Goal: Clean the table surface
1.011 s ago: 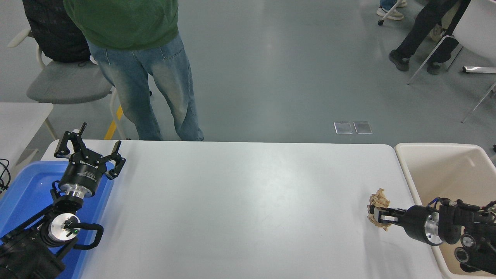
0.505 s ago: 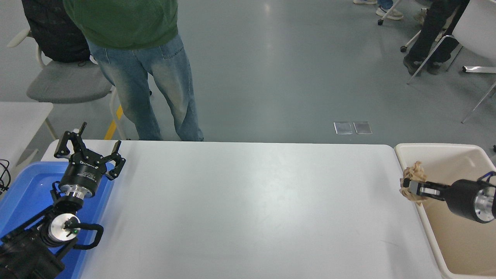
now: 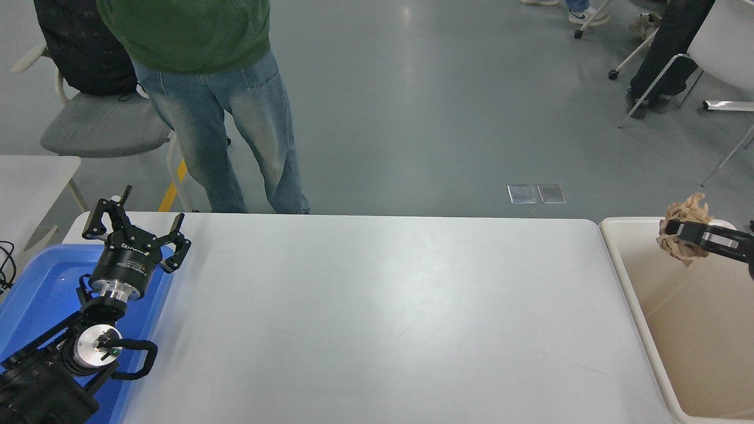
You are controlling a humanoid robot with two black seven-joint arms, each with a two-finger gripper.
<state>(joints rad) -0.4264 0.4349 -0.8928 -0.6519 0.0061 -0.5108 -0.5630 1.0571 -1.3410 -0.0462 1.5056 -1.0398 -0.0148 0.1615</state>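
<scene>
Carrying a crumpled brown paper ball (image 3: 683,231), the right gripper (image 3: 686,234) has travelled from low over the table surface (image 3: 377,318) near its right edge, where it was 1 second ago, to a spot above the far end of the cream tub (image 3: 633,294) beside that edge. Its fingers (image 3: 704,235) are clenched on the paper, which hangs clear of the tub. The white tabletop fills the middle of the view, from the blue tray (image 3: 35,294) at its left edge to the tub at its right.

The right arm reaches in level from the picture's right edge, pointing left; only its fingers and a short black stub show, the rest being cut off. The left gripper (image 3: 132,227) sits parked over the blue tray at the near-left corner, unmoved, fingers spread apart. A person in jeans (image 3: 230,135) stands at the far edge.
</scene>
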